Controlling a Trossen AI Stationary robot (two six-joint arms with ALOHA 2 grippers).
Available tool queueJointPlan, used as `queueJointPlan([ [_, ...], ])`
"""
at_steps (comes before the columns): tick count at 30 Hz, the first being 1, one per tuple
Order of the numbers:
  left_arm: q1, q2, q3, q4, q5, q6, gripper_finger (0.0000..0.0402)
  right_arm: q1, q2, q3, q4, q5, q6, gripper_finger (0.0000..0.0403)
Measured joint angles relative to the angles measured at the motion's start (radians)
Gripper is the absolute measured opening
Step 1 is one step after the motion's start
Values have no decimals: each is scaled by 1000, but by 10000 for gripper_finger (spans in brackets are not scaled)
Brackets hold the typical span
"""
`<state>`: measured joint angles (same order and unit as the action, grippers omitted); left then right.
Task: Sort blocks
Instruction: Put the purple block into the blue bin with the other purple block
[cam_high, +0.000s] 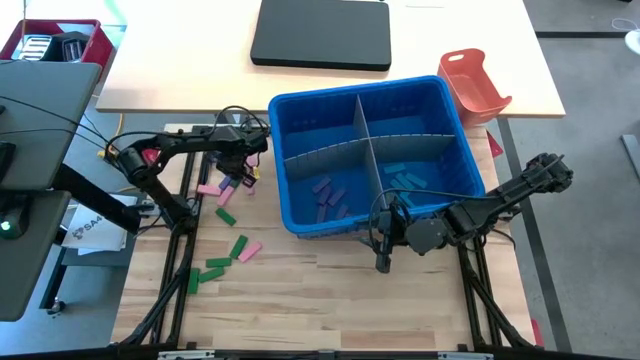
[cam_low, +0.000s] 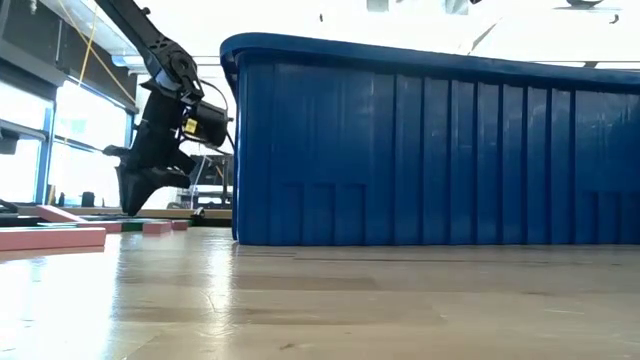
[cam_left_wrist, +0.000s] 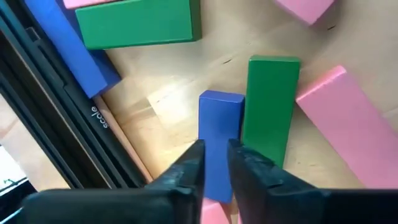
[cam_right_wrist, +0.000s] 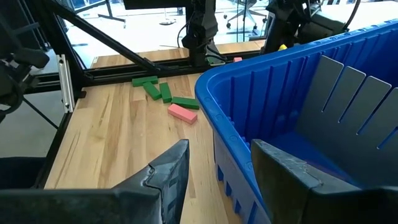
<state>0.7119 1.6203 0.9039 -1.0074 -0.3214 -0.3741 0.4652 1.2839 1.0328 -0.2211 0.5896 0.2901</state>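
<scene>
**Fingers of the left gripper hover over a blue block; right arm idle at the bin**

Fingers (cam_left_wrist: 186, 174) of the left gripper (cam_left_wrist: 216, 163) stand narrowly parted, with the near end of a small blue rectangular wooden block (cam_left_wrist: 219, 134) lying on the table below them. The pads do not bear on the block; the gap is narrower than the block. The block's long axis runs straight away from the fingertips, in line with the gripper's reach, so the jaws close across its narrow width. A green rectangular block (cam_left_wrist: 270, 106) lies just beside it, parallel and touching or nearly so, and a pink rectangular block (cam_left_wrist: 345, 127) sits beyond that. Judgement: the crowding green neighbour is the hazard, since one finger must pass between the two.

From above, the left gripper (cam_high: 243, 165) works the scattered pile on the light wooden table (cam_high: 320, 300), just beside the blue plastic bin with grey dividers (cam_high: 300, 110). The right gripper (cam_right_wrist: 214, 168), fingers spread and holding nothing, waits at the bin's near wall, well apart from the loose blocks. The left arm is clearly the nearer.
</scene>
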Motion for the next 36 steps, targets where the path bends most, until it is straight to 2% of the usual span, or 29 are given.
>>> queueJointPlan([
  [6, 26, 0, 1, 43, 33, 17, 149, 0, 0, 0, 0, 0, 2, 169],
  [9, 38, 0, 1, 41, 4, 18, 170, 0, 0, 0, 0, 0, 16, 169],
  [21, 63, 2, -18, 49, -4, 33, 163, 0, 0, 0, -7, 0, 16, 169],
  [26, 71, 2, -65, 73, -44, 61, 162, 0, 0, 0, -7, 0, 23, 169],
  [36, 73, 5, -50, 94, -86, 65, 162, 0, 0, 0, -8, 0, 19, 169],
])
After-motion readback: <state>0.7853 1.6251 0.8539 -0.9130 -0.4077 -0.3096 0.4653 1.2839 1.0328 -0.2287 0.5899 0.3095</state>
